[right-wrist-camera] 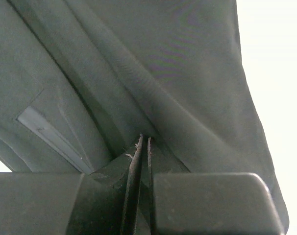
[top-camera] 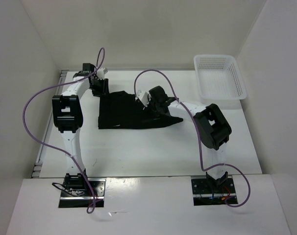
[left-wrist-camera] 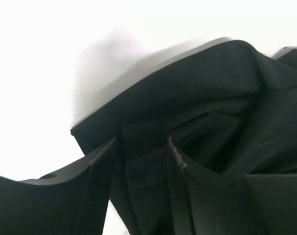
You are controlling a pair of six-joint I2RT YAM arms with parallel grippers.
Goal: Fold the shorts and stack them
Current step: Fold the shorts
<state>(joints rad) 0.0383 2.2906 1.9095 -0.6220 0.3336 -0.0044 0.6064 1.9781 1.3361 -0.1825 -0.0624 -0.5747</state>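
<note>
Pinching shorts (top-camera: 121, 116), left gripper (left-wrist-camera: 141, 143) far, right gripper (right-wrist-camera: 143, 142) central

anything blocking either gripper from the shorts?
Nothing visible. The left gripper has the far-left corner of the shorts between its fingers, and the right gripper is pinched on a fold toward their right side. The basket sits apart at the far right.
</note>
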